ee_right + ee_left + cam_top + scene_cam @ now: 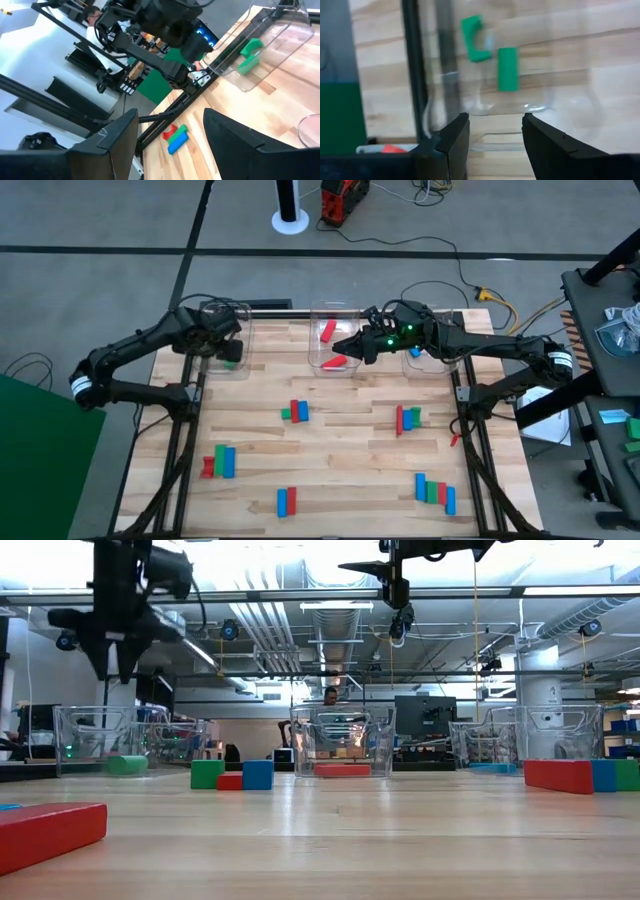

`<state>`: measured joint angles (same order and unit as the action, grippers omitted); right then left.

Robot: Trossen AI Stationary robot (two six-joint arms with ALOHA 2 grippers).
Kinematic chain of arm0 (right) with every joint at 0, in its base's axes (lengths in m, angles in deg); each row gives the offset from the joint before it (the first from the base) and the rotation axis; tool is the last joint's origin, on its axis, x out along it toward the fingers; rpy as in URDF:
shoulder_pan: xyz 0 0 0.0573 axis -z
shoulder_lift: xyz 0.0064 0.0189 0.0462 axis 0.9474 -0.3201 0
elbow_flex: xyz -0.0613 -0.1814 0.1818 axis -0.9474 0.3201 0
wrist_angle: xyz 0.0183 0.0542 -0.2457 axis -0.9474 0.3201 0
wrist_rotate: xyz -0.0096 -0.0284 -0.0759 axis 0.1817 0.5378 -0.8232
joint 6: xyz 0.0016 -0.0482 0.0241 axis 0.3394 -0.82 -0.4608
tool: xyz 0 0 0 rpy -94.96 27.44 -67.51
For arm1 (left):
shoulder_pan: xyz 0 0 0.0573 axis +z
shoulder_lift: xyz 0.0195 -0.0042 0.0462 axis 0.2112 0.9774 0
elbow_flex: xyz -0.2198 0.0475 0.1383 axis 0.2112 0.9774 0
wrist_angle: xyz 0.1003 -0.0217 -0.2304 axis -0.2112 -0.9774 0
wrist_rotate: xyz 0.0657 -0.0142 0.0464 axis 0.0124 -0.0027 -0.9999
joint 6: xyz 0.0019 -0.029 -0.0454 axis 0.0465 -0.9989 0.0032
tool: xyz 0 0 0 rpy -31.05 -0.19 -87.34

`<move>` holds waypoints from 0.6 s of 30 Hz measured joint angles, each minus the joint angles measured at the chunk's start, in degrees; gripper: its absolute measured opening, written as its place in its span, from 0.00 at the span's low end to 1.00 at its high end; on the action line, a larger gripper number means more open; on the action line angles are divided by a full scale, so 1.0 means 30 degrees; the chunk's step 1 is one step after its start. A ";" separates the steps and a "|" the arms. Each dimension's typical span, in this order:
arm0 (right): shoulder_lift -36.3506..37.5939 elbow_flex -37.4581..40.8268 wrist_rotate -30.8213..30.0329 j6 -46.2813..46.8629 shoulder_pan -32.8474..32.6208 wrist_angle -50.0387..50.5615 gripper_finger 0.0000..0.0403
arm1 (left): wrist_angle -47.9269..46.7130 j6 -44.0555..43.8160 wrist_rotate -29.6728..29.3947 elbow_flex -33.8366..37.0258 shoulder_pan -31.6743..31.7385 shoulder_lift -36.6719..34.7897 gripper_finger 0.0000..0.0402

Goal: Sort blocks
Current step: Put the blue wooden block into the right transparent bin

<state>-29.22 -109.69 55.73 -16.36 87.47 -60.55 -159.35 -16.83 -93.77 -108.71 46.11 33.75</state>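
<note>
Three clear bins stand along the table's far edge. The left bin [222,340] holds two green blocks [508,69]. My left gripper [495,120] hangs open above it, with nothing between its fingers. Two red blocks [328,330] lie in the middle bin [335,340]. My right gripper [350,350] hovers open over that bin's near side, also with nothing in it. A blue block [418,358] lies in the right bin [440,345]. Loose red, green and blue blocks lie in small clusters [295,412] on the table.
More block clusters lie at the near left [218,462], the near middle [287,500], the near right [435,490] and the right of centre [407,418]. Bare wood lies between them. The arms' dark frames [185,430] run along both table sides.
</note>
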 joint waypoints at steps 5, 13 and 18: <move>0.0000 -0.0015 0.0000 -0.0386 0.0001 0.0446 0.52 | 0.0155 -0.0029 -0.0013 -0.2370 -0.2096 -0.0036 0.40; 0.0000 -0.0015 0.0008 -0.1863 0.0007 0.0992 0.51 | 0.1899 0.1027 -0.0132 -0.5096 -0.8139 -0.0022 0.40; 0.0000 -0.0340 0.0740 -0.2838 0.0007 0.1550 0.51 | 0.3229 0.0809 -0.0590 -0.5007 -1.2134 -0.0015 0.40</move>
<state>-29.22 -110.72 57.95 -24.87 87.49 -55.90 -149.67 -14.40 -95.54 -123.73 9.71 33.71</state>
